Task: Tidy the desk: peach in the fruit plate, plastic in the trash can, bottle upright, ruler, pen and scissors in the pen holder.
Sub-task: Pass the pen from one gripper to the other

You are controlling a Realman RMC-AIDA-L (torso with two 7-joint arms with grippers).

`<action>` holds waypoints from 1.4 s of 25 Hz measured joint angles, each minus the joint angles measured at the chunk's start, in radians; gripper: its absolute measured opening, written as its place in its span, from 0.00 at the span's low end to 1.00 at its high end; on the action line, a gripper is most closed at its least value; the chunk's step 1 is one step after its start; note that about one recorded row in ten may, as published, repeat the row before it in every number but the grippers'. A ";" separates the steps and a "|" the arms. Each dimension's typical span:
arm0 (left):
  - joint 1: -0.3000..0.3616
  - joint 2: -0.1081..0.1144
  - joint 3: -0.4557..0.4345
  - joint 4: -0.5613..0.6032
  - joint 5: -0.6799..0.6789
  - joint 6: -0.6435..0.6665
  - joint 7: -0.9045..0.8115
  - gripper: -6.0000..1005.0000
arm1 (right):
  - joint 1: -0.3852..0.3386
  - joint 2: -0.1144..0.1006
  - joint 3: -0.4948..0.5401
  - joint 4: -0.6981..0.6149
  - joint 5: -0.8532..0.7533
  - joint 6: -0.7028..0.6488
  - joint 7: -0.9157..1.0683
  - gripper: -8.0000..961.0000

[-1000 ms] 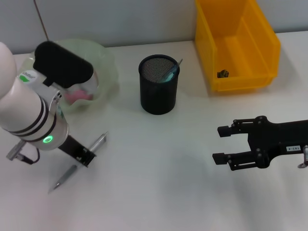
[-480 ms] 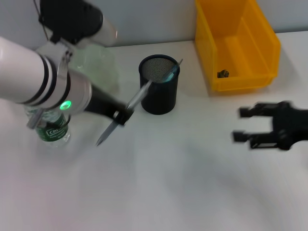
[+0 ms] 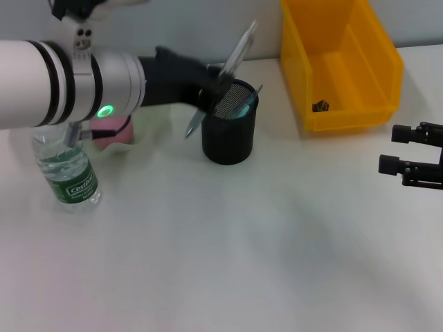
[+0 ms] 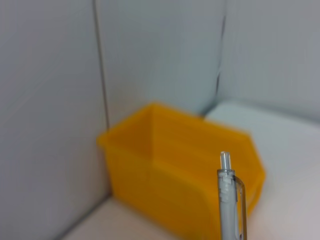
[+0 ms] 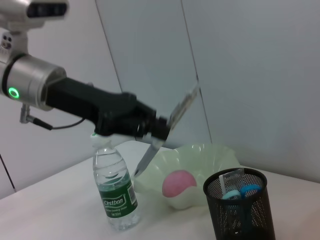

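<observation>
One pen is clamped mid-barrel in the left gripper, tilted, over the left rim of the holder. It is judged light, stiff and smooth, so it could swivel in the grip; a mid-barrel hold suits it.

One holder stands mid-desk, with scissors and probably a ruler inside. One bottle stands upright at the left. One peach lies in the plate. One bin sits far right.

The right gripper, jaws apart and empty, hangs at the right edge.
</observation>
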 joint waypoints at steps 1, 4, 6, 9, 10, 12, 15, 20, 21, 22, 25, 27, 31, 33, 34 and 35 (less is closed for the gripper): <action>0.012 0.000 0.001 -0.004 -0.058 -0.046 0.052 0.16 | 0.001 0.001 0.000 0.000 0.000 0.000 -0.001 0.79; 0.042 -0.002 0.021 -0.040 -0.214 -0.191 0.223 0.16 | 0.007 0.003 0.000 0.000 0.000 0.000 -0.002 0.79; 0.051 -0.002 0.048 -0.089 -0.309 -0.289 0.331 0.16 | 0.014 0.003 0.001 0.002 0.000 0.001 -0.002 0.79; 0.044 -0.004 0.095 -0.199 -0.508 -0.451 0.548 0.16 | 0.022 0.003 0.000 0.003 0.000 0.001 -0.002 0.79; 0.035 -0.005 0.105 -0.231 -0.565 -0.482 0.607 0.16 | 0.025 0.003 0.000 0.004 0.000 0.001 -0.002 0.79; 0.004 -0.006 0.121 -0.325 -0.729 -0.536 0.756 0.16 | 0.028 0.004 0.000 0.005 0.002 0.001 -0.002 0.79; -0.005 -0.007 0.119 -0.355 -0.795 -0.543 0.816 0.16 | 0.029 0.004 0.001 0.006 0.010 0.002 -0.002 0.79; -0.025 -0.007 0.128 -0.418 -0.971 -0.579 1.033 0.17 | 0.038 0.005 0.001 0.010 0.023 0.007 -0.001 0.79; -0.035 -0.008 0.131 -0.437 -1.002 -0.579 1.069 0.17 | 0.041 0.005 0.000 0.010 0.023 0.008 -0.001 0.79; -0.056 -0.008 0.132 -0.476 -1.058 -0.578 1.123 0.17 | 0.046 0.006 -0.003 0.012 0.023 0.008 0.000 0.79; -0.091 -0.008 0.132 -0.556 -1.218 -0.555 1.266 0.17 | 0.050 0.007 -0.004 0.018 0.023 0.009 0.002 0.79; -0.102 -0.008 0.129 -0.608 -1.355 -0.509 1.392 0.17 | 0.052 0.007 -0.003 0.023 0.023 0.008 0.002 0.79; -0.115 -0.008 0.115 -0.717 -1.609 -0.377 1.613 0.17 | 0.053 0.007 -0.002 0.025 0.023 0.007 0.002 0.79; -0.131 -0.008 0.109 -0.794 -1.727 -0.293 1.720 0.18 | 0.054 0.007 0.000 0.025 0.023 0.006 0.003 0.79; -0.143 -0.008 0.108 -0.836 -1.766 -0.260 1.758 0.18 | 0.055 0.006 0.000 0.025 0.023 0.005 0.003 0.79; -0.159 -0.008 0.107 -0.885 -1.809 -0.218 1.803 0.18 | 0.056 0.006 0.001 0.025 0.023 0.005 0.003 0.79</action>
